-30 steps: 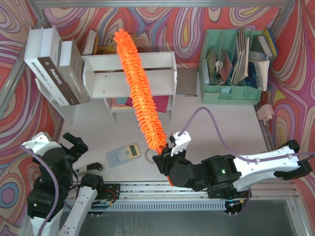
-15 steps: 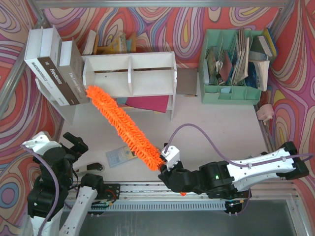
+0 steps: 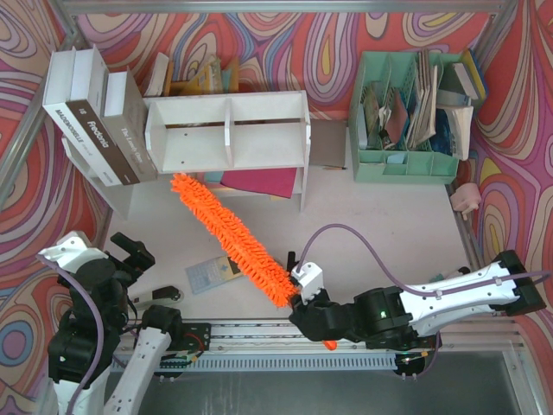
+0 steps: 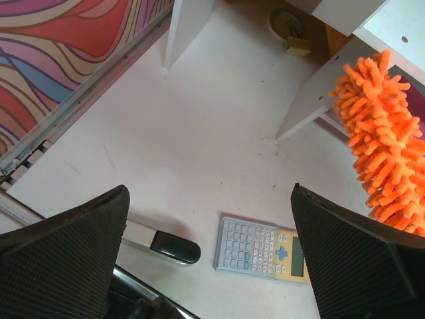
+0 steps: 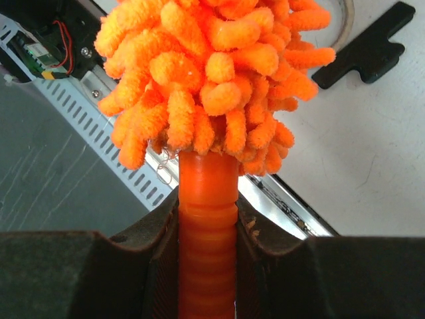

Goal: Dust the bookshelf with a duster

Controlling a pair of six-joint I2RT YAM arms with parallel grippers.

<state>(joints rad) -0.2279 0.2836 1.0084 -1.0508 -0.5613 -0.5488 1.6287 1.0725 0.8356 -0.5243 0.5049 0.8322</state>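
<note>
Duster [image 3: 229, 238]: fluffy orange microfibre, ribbed plastic handle pinched in right gripper [image 5: 207, 226].
I saw its tip draw back from the white bookshelf [image 3: 229, 130]; left gripper [image 4: 211, 232] spread wide.

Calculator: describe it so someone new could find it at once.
Start at the white bookshelf and come toward the near left. Partly under the orange duster lies the calculator. Unlike the black-tipped object beside it, it is a flat rectangle with grey-blue keys and a yellowish screen end.
</note>
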